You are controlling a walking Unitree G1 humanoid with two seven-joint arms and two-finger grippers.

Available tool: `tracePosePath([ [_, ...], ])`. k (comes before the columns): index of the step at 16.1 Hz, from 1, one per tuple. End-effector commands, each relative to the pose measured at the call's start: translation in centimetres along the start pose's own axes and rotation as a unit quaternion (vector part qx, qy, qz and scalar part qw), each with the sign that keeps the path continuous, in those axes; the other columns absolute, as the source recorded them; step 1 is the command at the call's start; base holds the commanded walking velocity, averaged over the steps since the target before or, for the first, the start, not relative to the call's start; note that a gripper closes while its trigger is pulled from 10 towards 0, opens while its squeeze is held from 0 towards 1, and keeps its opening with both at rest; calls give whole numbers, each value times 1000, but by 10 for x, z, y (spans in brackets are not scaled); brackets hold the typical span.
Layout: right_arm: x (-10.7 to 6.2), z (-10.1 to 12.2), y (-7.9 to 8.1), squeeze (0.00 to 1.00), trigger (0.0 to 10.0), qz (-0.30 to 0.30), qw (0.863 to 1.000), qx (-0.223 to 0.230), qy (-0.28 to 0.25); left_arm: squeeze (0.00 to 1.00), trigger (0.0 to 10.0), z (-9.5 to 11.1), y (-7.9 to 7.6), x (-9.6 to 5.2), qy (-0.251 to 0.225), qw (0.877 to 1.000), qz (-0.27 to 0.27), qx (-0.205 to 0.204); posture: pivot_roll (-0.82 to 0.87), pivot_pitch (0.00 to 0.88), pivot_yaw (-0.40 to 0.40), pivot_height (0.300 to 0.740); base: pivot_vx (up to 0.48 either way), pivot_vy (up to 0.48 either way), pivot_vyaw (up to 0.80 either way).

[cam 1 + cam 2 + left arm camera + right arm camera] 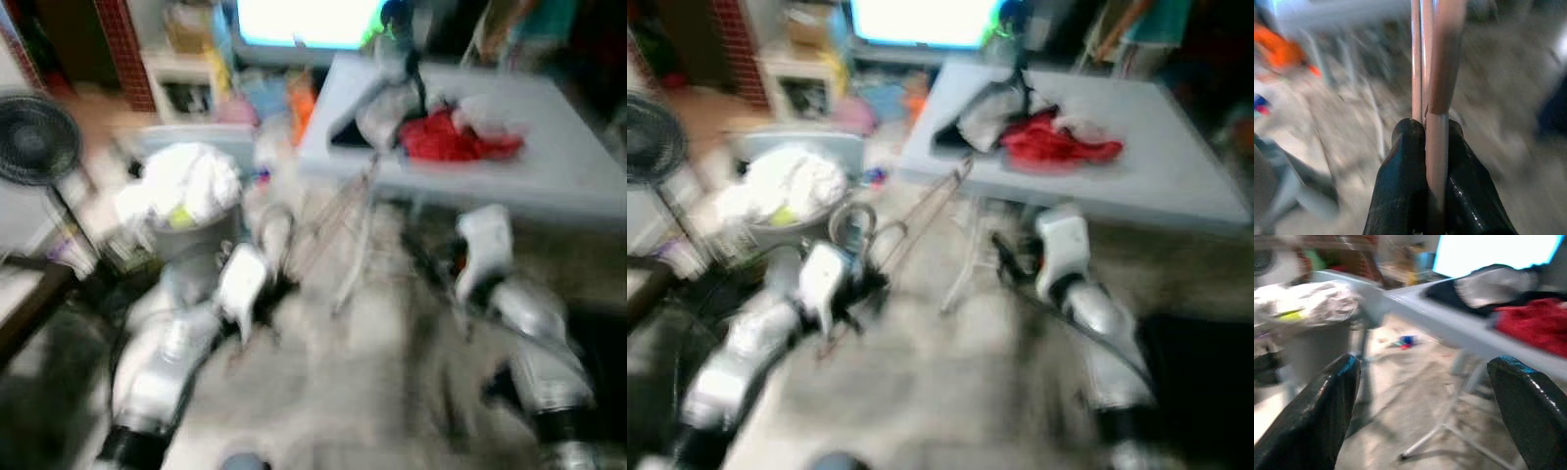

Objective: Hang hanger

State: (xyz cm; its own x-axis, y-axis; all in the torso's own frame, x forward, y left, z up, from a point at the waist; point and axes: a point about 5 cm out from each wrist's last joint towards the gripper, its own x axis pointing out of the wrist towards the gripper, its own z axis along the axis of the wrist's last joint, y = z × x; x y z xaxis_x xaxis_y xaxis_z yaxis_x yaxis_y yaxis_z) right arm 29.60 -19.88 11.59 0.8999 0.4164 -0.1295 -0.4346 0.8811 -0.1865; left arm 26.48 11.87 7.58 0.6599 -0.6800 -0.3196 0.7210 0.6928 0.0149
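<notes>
All views are blurred by motion. My left gripper (1426,132) is shut on a thin pinkish wire hanger (1432,58), its rods clamped between the two black fingers. In the eye views the hanger (921,211) slants up from the left gripper (857,284) toward the grey table's near edge. My right gripper (1422,377) is open with nothing between its fingers (1327,401), and its arm (1063,250) is held low in front of the table.
A grey folding table (1176,166) carries red (1053,142) and white clothes. A grey bin heaped with white laundry (784,186) stands to the left, beside a black fan (34,137). A bright screen (921,20) glows behind. Pale floor lies ahead.
</notes>
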Motion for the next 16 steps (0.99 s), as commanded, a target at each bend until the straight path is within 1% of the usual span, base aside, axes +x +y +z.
tracePosePath([
  [1, -7, -6, 6, 0, 10000, 70, 997, -35, 25, 0, 10000, 0, 1, -1, 26, 998, -46, 29, 23, 0, -10, 740, 0, 0, 0],
  [2, -13, -6, 7, 0, 10000, 140, 986, -81, 45, 0, 10000, -8, 3, -7, 68, 993, -86, 45, 21, 0, -12, 740, 0, 0, 0],
  [3, -17, -5, 4, 0, 10000, 183, 976, -99, 60, 0, 10000, -12, 4, -12, 92, 988, -115, 50, 21, 0, -9, 740, 0, 0, 0],
  [4, -20, -4, 2, 0, 10000, 217, 968, -106, 73, 0, 10000, -15, 2, -15, 110, 982, -145, 57, 22, 0, -10, 740, 0, 0, 0],
  [5, -23, -3, 1, 0, 10000, 238, 962, -111, 81, 0, 10000, -17, 0, -19, 121, 977, -168, 58, 25, 0, -10, 740, 0, 0, 0],
  [6, -27, -1, -5, 239, 10000, 278, 947, -122, 101, 0, 10000, -24, -4, -27, 153, 961, -221, 66, 23, 0, -9, 740, 0, 0, 0],
  [7, -28, 0, -6, 447, 10000, 288, 942, -135, 107, 0, 10000, -27, -4, -30, 165, 955, -234, 73, 23, 0, -9, 740, 0, 0, 0],
  [8, -30, 0, -8, 251, 10000, 301, 934, -152, 117, 0, 10000, -29, -3, -32, 176, 950, -244, 82, 19, 0, -6, 740, 0, 0, 0],
  [9, -32, -1, -7, 0, 10000, 323, 927, -146, 124, 0, 10000, -29, -3, -32, 178, 947, -256, 78, 19, 0, -6, 740, 0, 0, 0],
  [10, -34, -1, -4, 0, 10000, 342, 921, -137, 129, 0, 10000, -27, -3, -32, 180, 943, -269, 75, 19, 0, -6, 740, 0, 0, 0],
  [13, -46, -9, 7, 0, 10000, 422, 882, -120, 171, 0, 10000, -23, -8, -32, 176, 935, -298, 83, 14, 0, -2, 740, 0, 0, 0],
  [14, -47, -9, 7, 0, 10000, 431, 877, -116, 175, 0, 10000, -23, -8, -32, 176, 933, -301, 86, 14, 0, -2, 740, 0, 0, 0],
  [15, -47, -8, 11, 0, 10000, 454, 864, -124, 180, 0, 10000, -23, -9, -31, 176, 931, -308, 91, 12, 0, 2, 740, 0, 0, 0],
  [16, -44, -9, 15, 0, 10000, 458, 861, -127, 180, 0, 10000, -23, -10, -30, 174, 931, -309, 90, 11, 0, 3, 740, 0, 0, 0],
])
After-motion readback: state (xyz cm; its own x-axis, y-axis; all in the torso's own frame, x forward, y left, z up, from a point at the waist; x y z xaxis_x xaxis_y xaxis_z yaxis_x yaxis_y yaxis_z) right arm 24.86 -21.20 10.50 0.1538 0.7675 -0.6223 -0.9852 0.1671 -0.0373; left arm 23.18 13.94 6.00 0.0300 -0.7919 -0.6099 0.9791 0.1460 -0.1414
